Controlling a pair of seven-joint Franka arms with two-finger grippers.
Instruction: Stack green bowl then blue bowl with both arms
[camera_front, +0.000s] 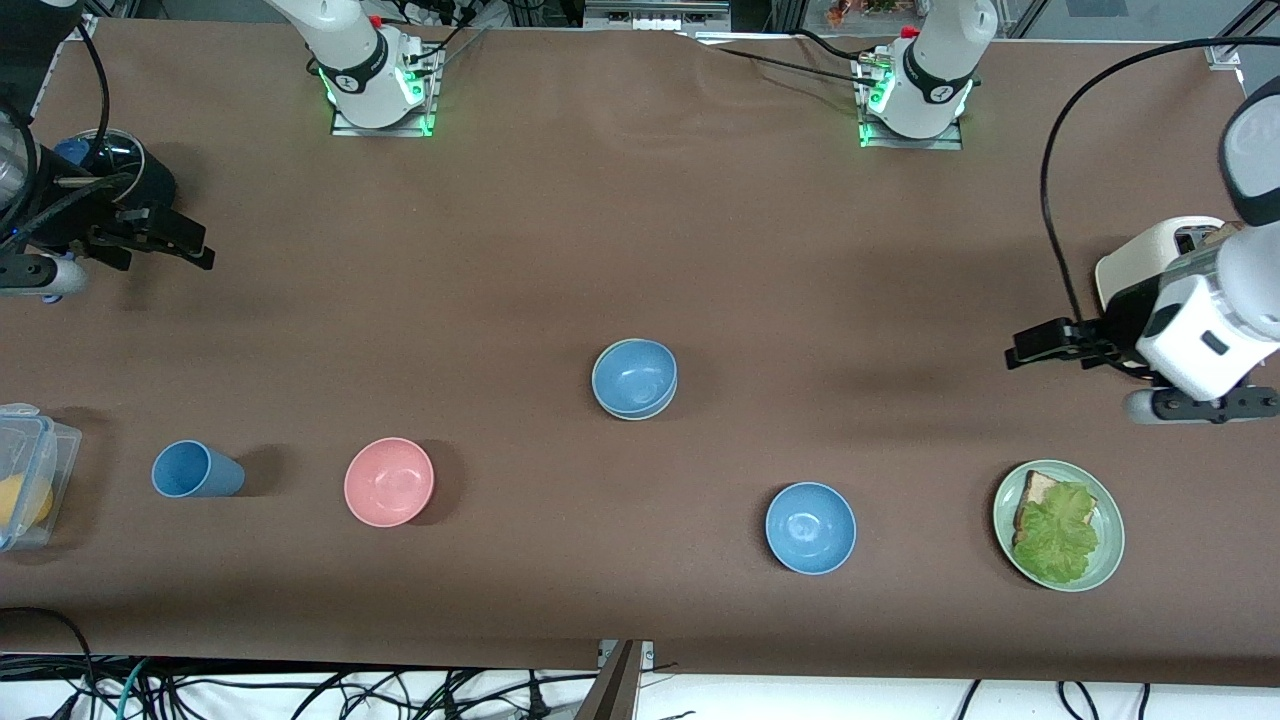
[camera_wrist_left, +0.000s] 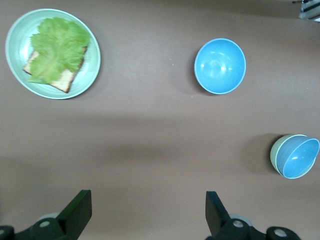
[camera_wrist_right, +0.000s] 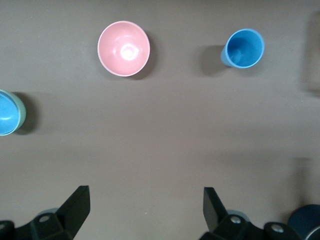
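blue bowl (camera_front: 634, 373) sits in green bowl (camera_wrist_left: 274, 155), mid bench (camera_front: 640, 220) | left gripper (camera_wrist_left: 146, 210) over bench end, fingers spread, holding nothing | right gripper (camera_wrist_right: 145, 207) same, waiting

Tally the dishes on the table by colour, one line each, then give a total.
Blue: 3 – blue bowl nested in the green bowl, a second blue bowl, blue cup
Green: 2 – green bowl, green plate
Pink: 1 – pink bowl
Total: 6
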